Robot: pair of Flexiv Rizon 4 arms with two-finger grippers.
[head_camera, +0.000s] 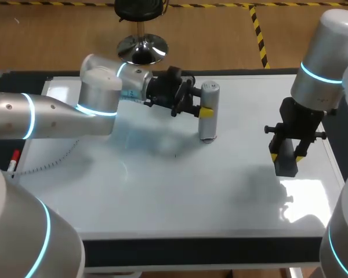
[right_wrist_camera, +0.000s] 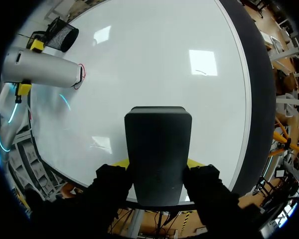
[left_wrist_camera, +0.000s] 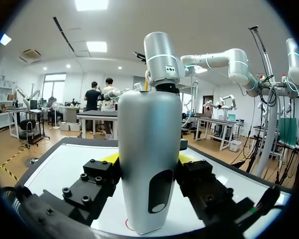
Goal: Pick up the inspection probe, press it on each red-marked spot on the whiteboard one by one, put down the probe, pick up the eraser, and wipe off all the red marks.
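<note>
The left gripper (head_camera: 204,112) has its jaws closed on the probe (head_camera: 209,92), holding it from two sides about halfway up. The probe is a grey cylinder and stands upright on the whiteboard (head_camera: 162,191), in the far middle part of it. Its lower end rests on a red mark (right_wrist_camera: 80,75), of which only a thin curved line shows beside the base.

The right gripper (head_camera: 285,155) is at the right side of the whiteboard, well apart from the probe. Its jaws are closed on the black eraser (head_camera: 285,165), which points down to the white surface. Whether the eraser touches the board is hard to see; it seems to be just above it.

A pen with a red cap (head_camera: 13,161) lies at the left edge of the board.
</note>
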